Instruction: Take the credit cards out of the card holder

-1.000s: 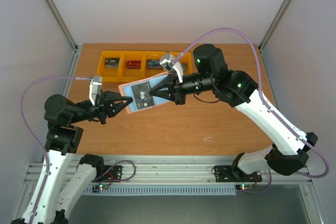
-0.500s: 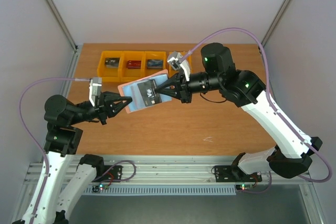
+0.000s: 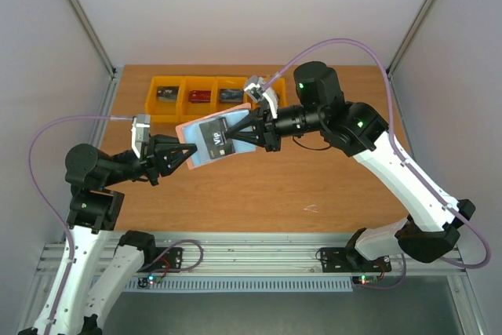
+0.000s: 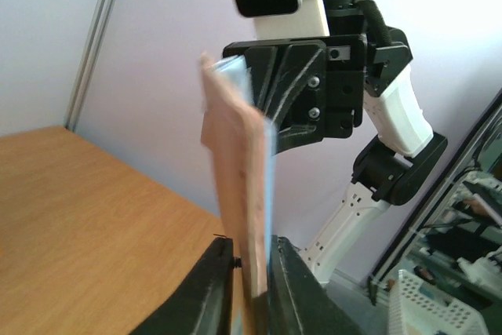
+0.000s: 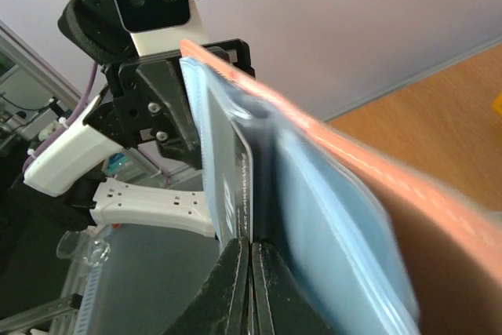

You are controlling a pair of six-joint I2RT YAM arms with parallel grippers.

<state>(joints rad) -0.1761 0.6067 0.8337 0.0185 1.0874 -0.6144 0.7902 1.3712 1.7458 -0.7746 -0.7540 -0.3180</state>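
Card holder (image 3: 196, 159) was held in the air, open, blue inner face up. Left gripper (image 3: 187, 154) was clamped on the holder's left corner, and the left wrist view showed its fingers pinching the pink edge. A dark credit card (image 3: 216, 139) marked "VIP" lay on that face, partly out of its pocket. Right gripper (image 3: 238, 132) was clenched on the card's right end. The card's short axis ran gripper to gripper. Judgement: pull rightward along that axis, away from the holder. The right arm is nearer.

The whole table (image 3: 329, 186) is seen from high above. The card holder (image 4: 235, 178) is viewed edge-on, very near, from both wrists, which face each other.
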